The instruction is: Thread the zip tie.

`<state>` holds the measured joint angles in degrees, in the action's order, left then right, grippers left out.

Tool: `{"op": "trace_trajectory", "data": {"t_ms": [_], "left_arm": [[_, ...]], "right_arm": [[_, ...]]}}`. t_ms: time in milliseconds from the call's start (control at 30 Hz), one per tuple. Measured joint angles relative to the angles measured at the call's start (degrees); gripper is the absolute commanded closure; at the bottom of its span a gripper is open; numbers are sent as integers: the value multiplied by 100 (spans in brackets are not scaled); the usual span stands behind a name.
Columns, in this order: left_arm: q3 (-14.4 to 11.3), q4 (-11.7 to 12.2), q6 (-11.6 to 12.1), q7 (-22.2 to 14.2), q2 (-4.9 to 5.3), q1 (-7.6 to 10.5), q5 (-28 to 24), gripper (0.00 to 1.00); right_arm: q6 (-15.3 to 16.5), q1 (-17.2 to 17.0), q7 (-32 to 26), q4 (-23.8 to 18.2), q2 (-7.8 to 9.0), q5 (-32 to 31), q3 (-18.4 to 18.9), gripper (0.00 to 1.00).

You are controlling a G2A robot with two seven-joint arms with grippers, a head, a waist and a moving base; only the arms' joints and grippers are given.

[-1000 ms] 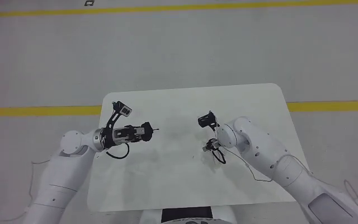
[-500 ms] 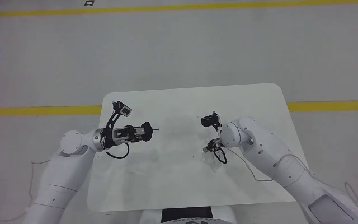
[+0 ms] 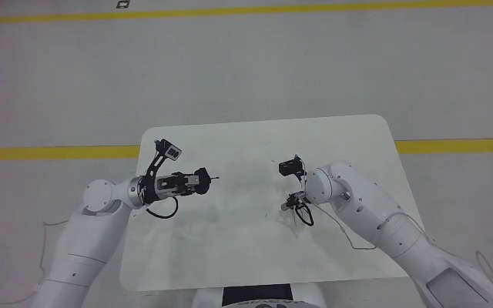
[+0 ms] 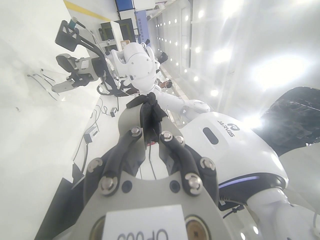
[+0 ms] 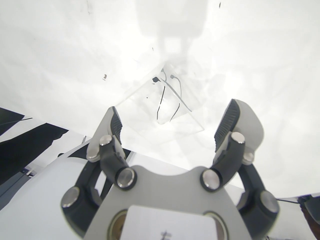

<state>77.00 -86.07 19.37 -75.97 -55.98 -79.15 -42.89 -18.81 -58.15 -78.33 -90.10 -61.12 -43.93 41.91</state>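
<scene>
The zip ties [image 5: 163,96] show plainly despite the glare; whether they lie on or under the clear sheet [image 5: 190,123] cannot be told. The crumpled black material [image 4: 150,111] clamped in the left pincer [image 4: 149,128] is unidentifiable.

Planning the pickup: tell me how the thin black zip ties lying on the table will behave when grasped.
The zip ties look very thin and lie in curves, so they are probably flexible and would droop from a pinch. Being so slim, they are likely very light, and a nudge may skate them across the smooth table. Lying flat by the clear plastic, they may be hard to pinch without snagging it.
</scene>
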Motion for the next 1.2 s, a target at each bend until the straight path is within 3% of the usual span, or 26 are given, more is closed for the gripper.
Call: {"op": "trace_trajectory", "data": {"t_ms": [167, 233, 300, 333, 800, 1200], "left_arm": [[0, 0, 0, 0, 0, 0, 0, 100], [0, 0, 0, 0, 0, 0, 0, 100], [0, 0, 0, 0, 0, 0, 0, 100], [0, 0, 0, 0, 0, 0, 0, 100], [0, 0, 0, 0, 0, 0, 0, 100], [0, 0, 0, 0, 0, 0, 0, 100]], "right_arm": [[109, -60, -57, -85, 21, 51, 117, 2], [132, -78, -117, -161, 33, 41, 159, 34], [130, -118, -132, -275, 50, -28, 205, 51], [128, -142, -132, -330, 57, -52, 223, 53], [121, -324, -131, -692, 197, 5, 243, 62], [183, -473, -133, -1010, 284, -55, 343, 63]]}}
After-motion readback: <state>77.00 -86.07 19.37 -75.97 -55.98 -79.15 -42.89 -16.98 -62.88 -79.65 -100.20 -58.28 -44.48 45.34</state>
